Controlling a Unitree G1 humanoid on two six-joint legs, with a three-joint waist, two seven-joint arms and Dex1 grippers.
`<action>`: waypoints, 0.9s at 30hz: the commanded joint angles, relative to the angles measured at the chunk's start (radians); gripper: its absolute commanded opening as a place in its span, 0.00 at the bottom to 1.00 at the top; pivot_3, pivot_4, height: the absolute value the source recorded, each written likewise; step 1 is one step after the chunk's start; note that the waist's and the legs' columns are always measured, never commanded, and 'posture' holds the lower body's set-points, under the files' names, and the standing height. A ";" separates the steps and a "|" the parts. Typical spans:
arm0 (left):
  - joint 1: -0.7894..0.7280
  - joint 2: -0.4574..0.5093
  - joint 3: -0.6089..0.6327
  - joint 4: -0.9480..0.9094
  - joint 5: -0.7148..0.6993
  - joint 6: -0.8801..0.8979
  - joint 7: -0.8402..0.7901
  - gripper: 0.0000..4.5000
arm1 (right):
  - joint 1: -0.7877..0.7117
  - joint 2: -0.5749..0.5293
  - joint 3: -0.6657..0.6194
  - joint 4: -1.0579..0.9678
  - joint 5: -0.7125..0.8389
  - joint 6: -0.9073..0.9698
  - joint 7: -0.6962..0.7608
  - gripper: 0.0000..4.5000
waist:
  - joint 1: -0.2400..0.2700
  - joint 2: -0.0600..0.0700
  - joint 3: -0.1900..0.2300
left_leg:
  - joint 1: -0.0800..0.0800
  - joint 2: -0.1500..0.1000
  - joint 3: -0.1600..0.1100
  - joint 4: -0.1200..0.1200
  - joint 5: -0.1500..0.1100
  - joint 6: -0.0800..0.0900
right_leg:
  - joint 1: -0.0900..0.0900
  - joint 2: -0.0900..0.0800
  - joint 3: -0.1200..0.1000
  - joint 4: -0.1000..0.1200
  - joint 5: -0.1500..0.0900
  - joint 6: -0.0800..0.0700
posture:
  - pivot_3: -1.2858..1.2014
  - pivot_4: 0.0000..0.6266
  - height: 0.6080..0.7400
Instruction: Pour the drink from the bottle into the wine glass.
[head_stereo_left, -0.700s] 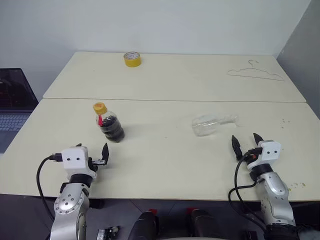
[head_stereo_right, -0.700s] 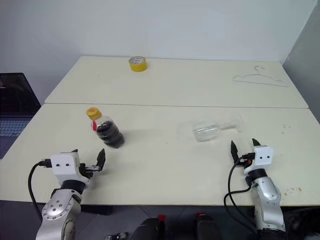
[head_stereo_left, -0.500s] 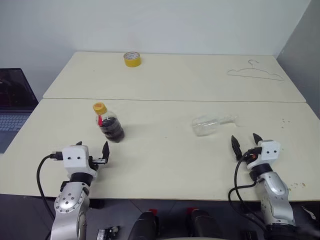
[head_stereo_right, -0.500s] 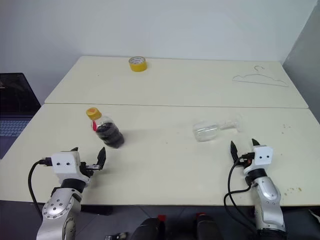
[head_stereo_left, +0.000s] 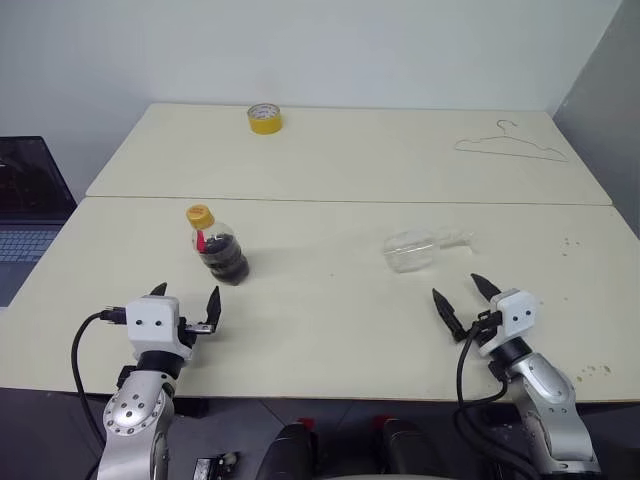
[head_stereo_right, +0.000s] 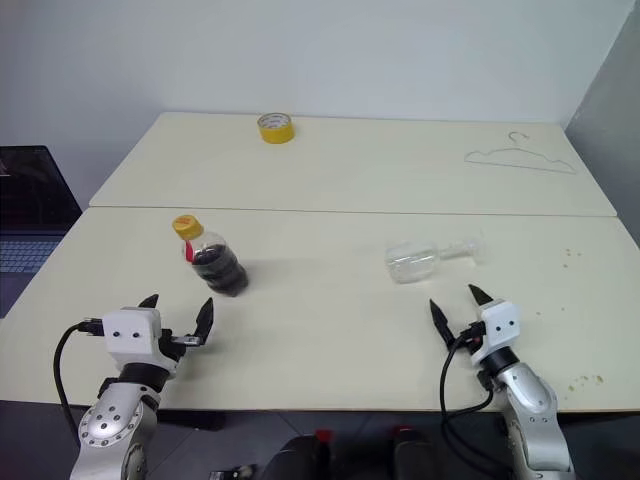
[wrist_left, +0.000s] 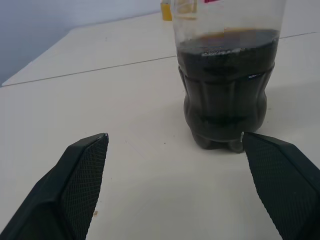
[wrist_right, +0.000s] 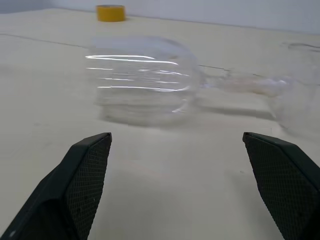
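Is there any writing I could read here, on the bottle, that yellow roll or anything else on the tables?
No text can be read anywhere.
bottle: its red label carries no lettering that can be made out; too small, and cut off in the left wrist view.
yellow screw cap: no readable marking.
yellow tape roll: too small to tell.
wine glass, lying on its side: clear, no marking seen.
wire hanger: none.
laptop: keys too small to read.

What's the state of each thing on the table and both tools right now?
bottle: upright, yellow cap on, part full of dark drink.
wine glass: lying on its side, empty.
yellow tape roll: lying flat at the far edge.
wire hanger: flat on the table.
left tool: open, empty, short of the bottle.
right tool: open, empty, short of the wine glass.
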 joint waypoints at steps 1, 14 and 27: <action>-0.014 0.025 0.006 -0.019 -0.022 0.005 -0.030 1.00 | 0.020 -0.035 0.033 -0.120 0.027 0.012 0.063 1.00 | 0.000 0.000 0.000 | 0.000 0.000 0.000 0.000 0.000 0.000 | 0.000 0.000 0.000 0.000 0.000 0.000 | 0.52 0.24 1.00; -0.170 0.118 -0.019 0.081 -0.057 0.085 -0.143 1.00 | -0.001 -0.136 0.081 -0.251 0.065 0.082 0.168 1.00 | 0.002 0.000 0.000 | 0.000 0.000 -0.001 0.000 0.000 0.000 | 0.001 0.000 -0.001 0.000 0.000 0.000 | 0.52 0.24 1.00; -0.298 0.160 -0.047 0.277 -0.049 0.009 -0.242 1.00 | -0.058 -0.220 0.080 -0.423 0.200 0.313 0.212 1.00 | 0.002 0.000 0.000 | 0.000 0.000 -0.002 0.000 0.000 0.000 | 0.001 0.000 -0.002 0.000 0.000 0.000 | 0.52 0.24 1.00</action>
